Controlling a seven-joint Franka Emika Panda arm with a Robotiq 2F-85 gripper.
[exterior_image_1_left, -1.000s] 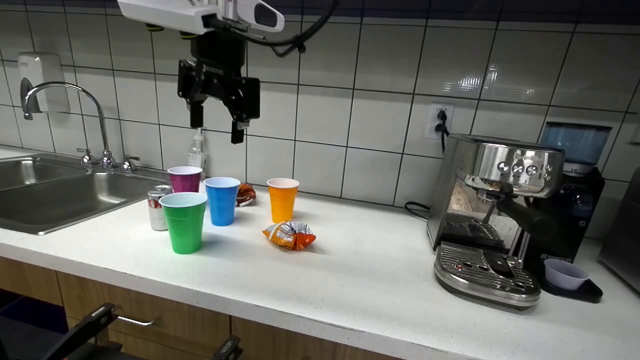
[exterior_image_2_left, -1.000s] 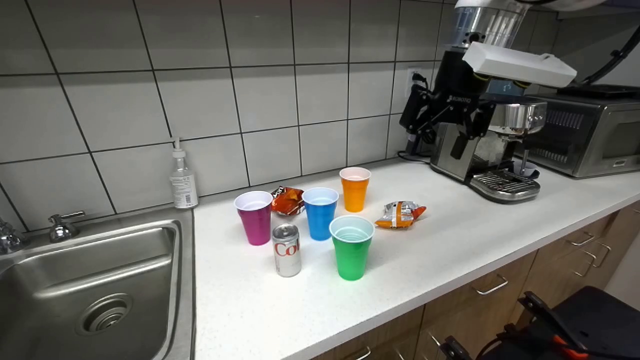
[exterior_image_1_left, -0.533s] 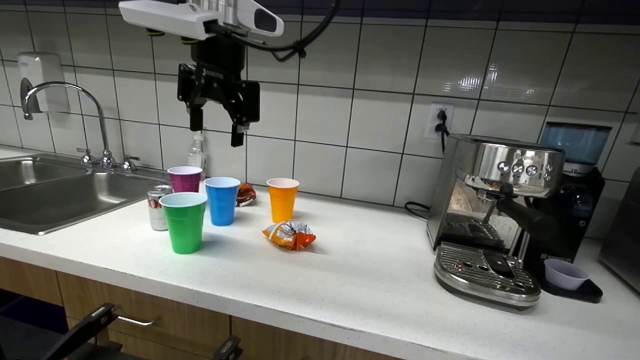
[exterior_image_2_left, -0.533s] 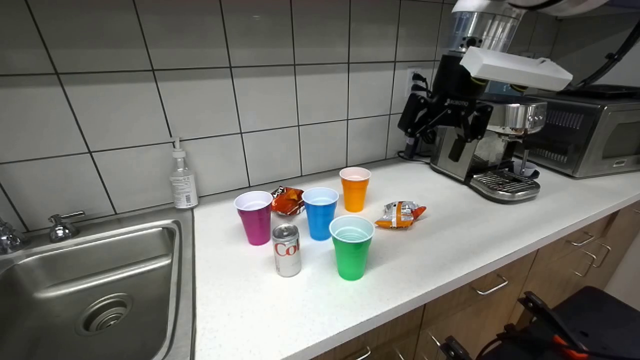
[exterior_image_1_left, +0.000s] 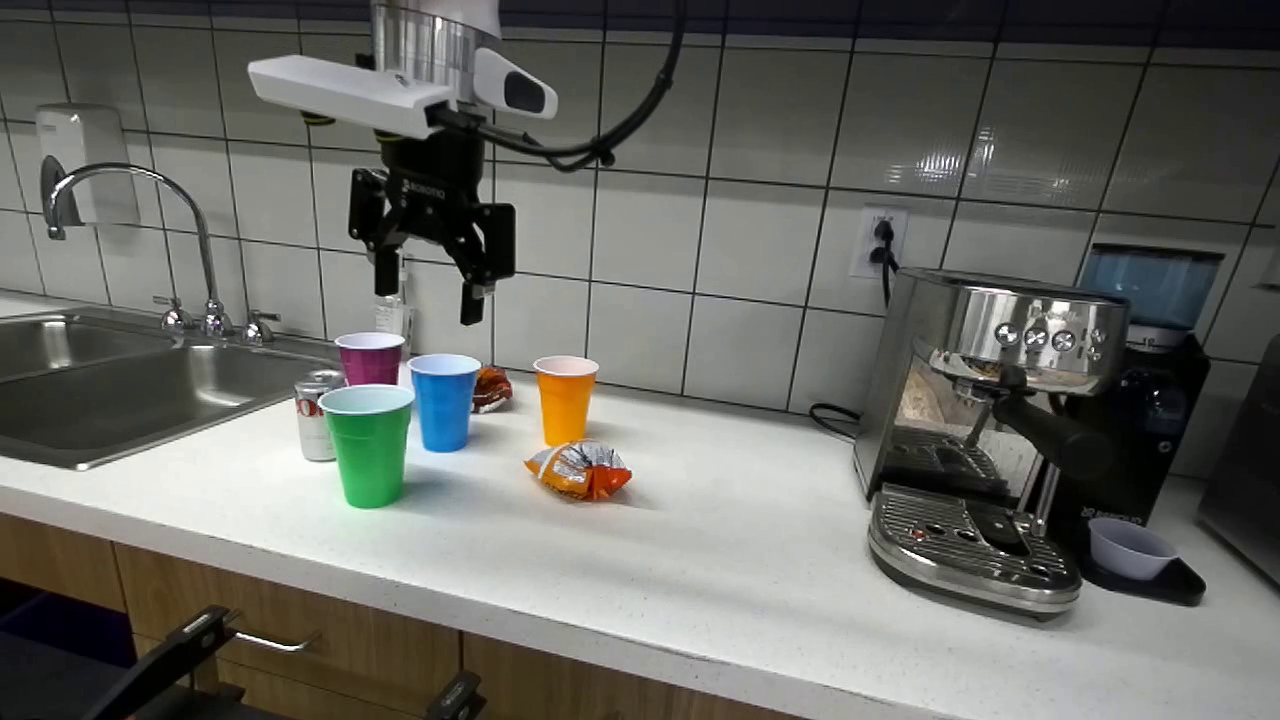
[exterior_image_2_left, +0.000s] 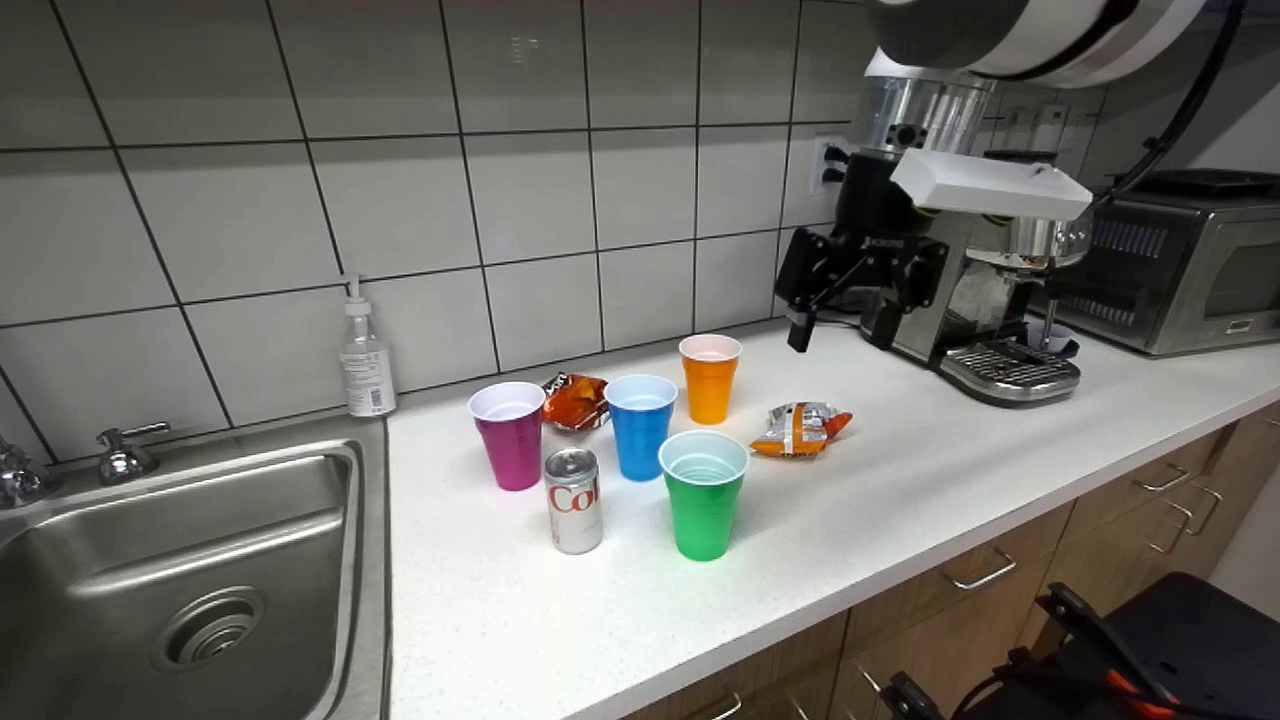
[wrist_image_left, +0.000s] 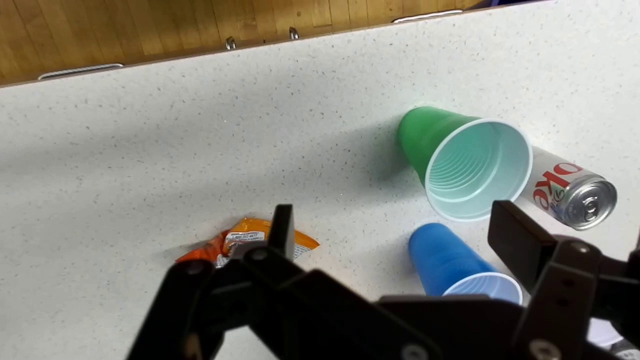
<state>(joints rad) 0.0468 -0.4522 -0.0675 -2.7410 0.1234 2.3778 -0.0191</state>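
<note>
My gripper (exterior_image_1_left: 430, 290) is open and empty in the air above the counter; it also shows in an exterior view (exterior_image_2_left: 842, 335) and in the wrist view (wrist_image_left: 392, 220). In the wrist view a blue cup (wrist_image_left: 445, 257) shows between its fingers, lower down and apart. A green cup (wrist_image_left: 430, 135) and a silver Coke can (wrist_image_left: 555, 185) are beyond the right finger. An orange snack bag (wrist_image_left: 245, 232) is partly hidden behind the left finger. An orange cup (exterior_image_1_left: 566, 405), a purple cup (exterior_image_2_left: 511, 445) and a red snack bag (exterior_image_2_left: 575, 402) also stand or lie on the counter. All cups are upright.
A steel sink (exterior_image_2_left: 370, 560) with a tap (exterior_image_1_left: 205, 240) is at one end of the counter. A soap bottle (exterior_image_2_left: 367, 370) stands by the tiled wall. A coffee machine (exterior_image_1_left: 1040, 330) and a microwave (exterior_image_2_left: 1170, 270) are at the other end. Drawers with handles (exterior_image_2_left: 985, 572) are below the counter edge.
The arm and gripper have come down toward the counter and, in an exterior view, shifted away from the coffee machine toward the cups. The gripper stays open. The cups, can and bags have not moved.
</note>
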